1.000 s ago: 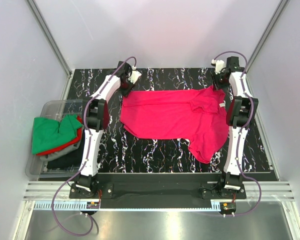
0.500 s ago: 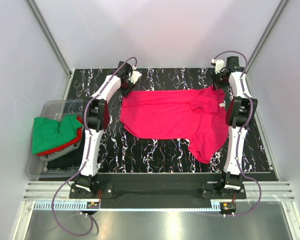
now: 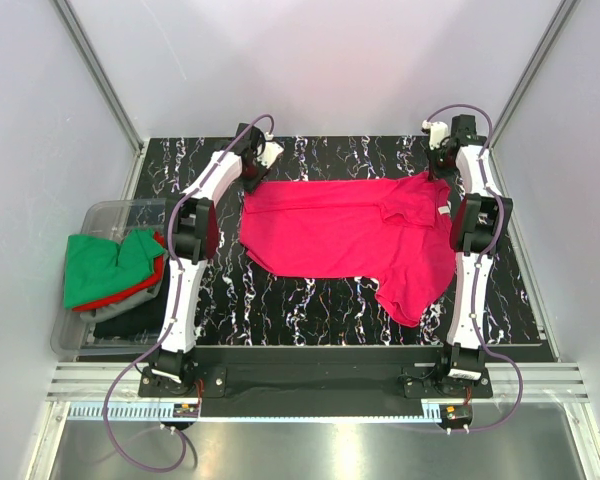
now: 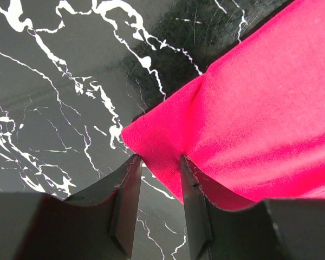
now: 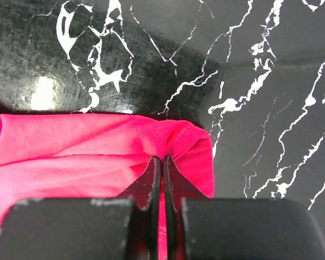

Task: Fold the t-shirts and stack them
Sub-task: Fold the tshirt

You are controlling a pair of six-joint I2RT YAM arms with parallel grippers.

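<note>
Pinching crimson t-shirt [image 5: 70,157] hem | right gripper [image 5: 162,160] closed on cloth between its tips | left gripper [image 4: 158,162] half-open astride a corner | judged light, limp; best held at hemmed corners

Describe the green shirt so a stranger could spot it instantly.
Look at the clear plastic bin at the black marble table's left edge. The green shirt lies on top of its pile, above a red one and a dark one.

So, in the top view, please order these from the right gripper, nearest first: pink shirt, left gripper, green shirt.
1. Pink shirt, pinched in the right gripper.
2. Left gripper, at the shirt's other far corner.
3. Green shirt, in the bin, far left.
</note>
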